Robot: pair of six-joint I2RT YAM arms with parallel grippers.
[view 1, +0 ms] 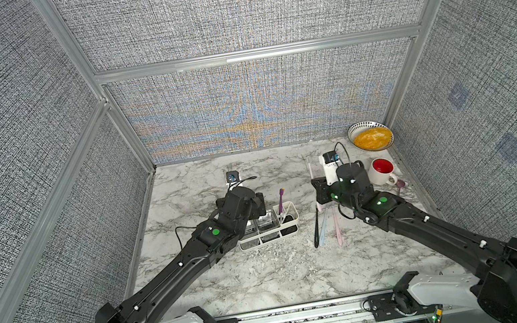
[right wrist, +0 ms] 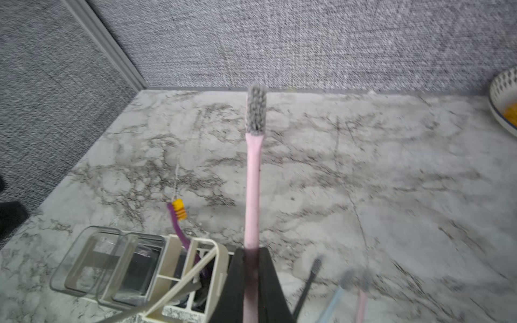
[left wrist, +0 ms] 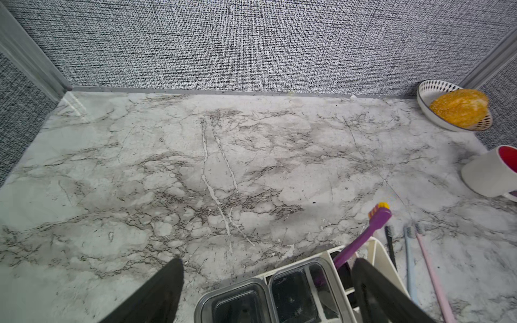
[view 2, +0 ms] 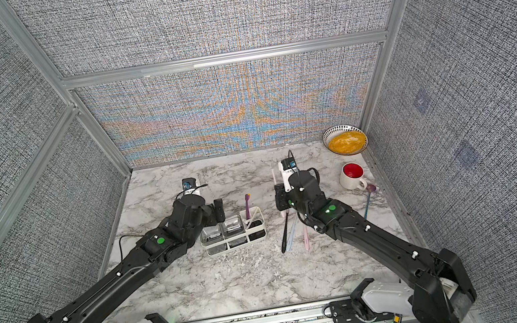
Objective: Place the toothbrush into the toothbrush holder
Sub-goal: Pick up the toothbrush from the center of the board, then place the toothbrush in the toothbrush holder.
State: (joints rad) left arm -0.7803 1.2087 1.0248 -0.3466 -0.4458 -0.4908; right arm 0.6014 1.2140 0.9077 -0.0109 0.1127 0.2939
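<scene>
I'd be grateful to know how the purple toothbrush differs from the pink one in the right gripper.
The purple toothbrush has yellow-and-orange bristles; the pink toothbrush has grey ones. The purple one stands leaning in the toothbrush holder's end compartment; the pink one is clamped in the right gripper, outside it. Both are slim, straight-handled brushes.

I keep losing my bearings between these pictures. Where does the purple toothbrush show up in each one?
In a top view: purple toothbrush just right of centre.
In a top view: just left of centre.
Left wrist view: leaning out of the toothbrush holder, end compartment.
Right wrist view: same compartment, yellow bristles up.
Shared landmark: the white toothbrush holder it stands in.
</scene>
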